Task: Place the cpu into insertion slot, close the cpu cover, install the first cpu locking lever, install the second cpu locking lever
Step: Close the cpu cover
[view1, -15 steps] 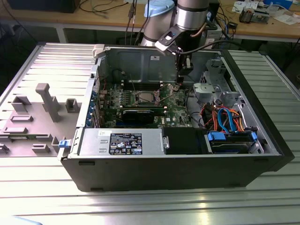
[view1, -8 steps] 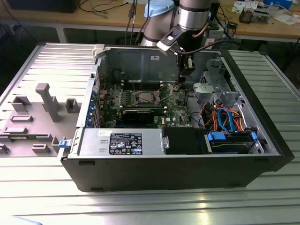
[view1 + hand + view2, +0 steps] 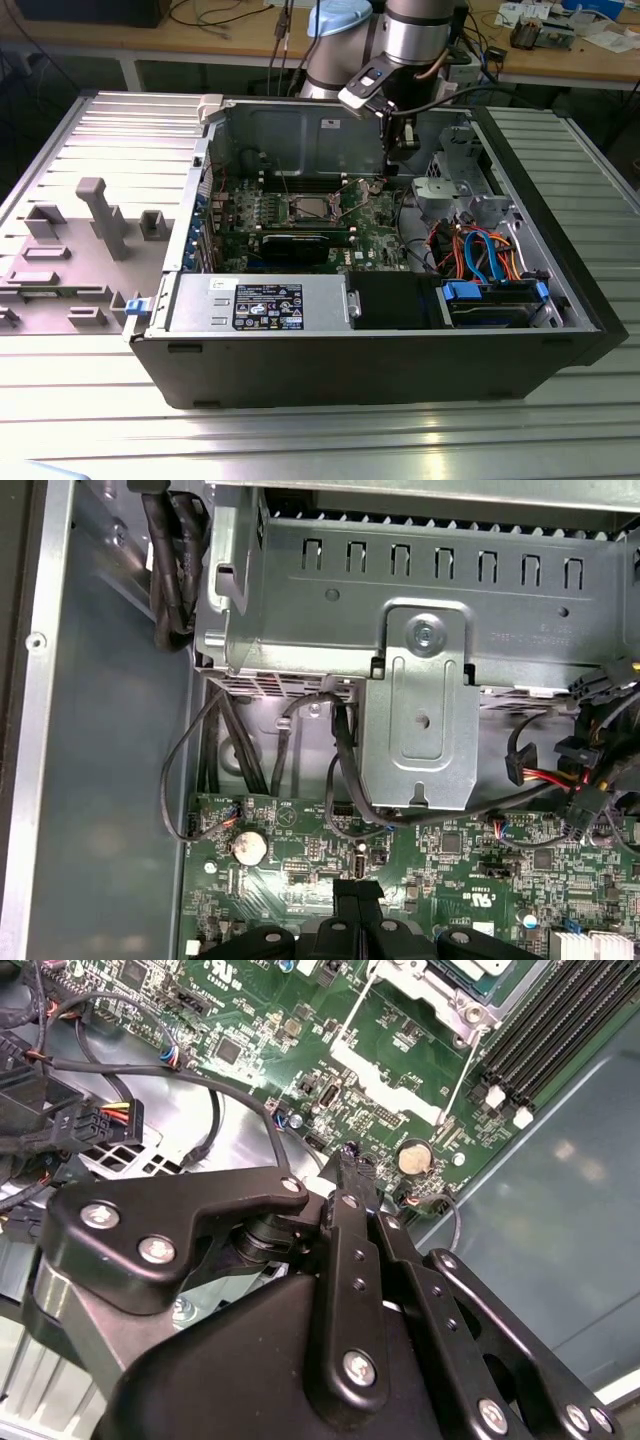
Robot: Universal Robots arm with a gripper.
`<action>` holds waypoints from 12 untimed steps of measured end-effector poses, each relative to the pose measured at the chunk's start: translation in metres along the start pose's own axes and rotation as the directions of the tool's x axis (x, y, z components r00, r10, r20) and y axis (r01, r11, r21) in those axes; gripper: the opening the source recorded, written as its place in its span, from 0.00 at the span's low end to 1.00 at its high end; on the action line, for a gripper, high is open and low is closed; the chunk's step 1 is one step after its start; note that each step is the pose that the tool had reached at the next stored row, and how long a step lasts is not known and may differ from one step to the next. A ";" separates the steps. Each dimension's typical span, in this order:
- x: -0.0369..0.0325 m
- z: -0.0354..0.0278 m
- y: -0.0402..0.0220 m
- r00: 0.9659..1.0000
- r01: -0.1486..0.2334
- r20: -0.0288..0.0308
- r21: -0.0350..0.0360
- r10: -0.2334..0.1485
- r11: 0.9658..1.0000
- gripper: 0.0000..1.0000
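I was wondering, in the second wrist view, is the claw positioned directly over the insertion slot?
No, the claw hangs by the round coin battery, well apart from the insertion slot.

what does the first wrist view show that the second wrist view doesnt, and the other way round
First wrist view's own: a silver drive cage with slotted holes, and the screwed-on bracket hanging from its front.

Second wrist view's own: the long black memory slots and a corner of the insertion slot with its silver rim.

Shared in both wrist views: the green motherboard, its round coin battery, black cables crossing the board, and the shut claw close to that battery.
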State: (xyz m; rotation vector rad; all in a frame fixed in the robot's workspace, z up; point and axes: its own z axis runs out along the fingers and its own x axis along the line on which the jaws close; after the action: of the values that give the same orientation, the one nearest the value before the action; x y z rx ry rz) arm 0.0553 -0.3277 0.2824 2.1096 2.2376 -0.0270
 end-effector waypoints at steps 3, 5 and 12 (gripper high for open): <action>-0.0001 0.0001 0.0022 1.000 0.000 0.001 0.000 0.000 1.000 0.11; -0.0001 0.0001 0.0029 1.000 0.000 0.001 0.000 0.000 1.000 0.11; -0.0003 0.0003 0.0062 1.000 0.000 0.001 0.000 0.000 1.000 0.11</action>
State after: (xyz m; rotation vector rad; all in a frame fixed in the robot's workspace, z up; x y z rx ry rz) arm 0.0615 -0.3277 0.2824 2.1090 2.2373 -0.0280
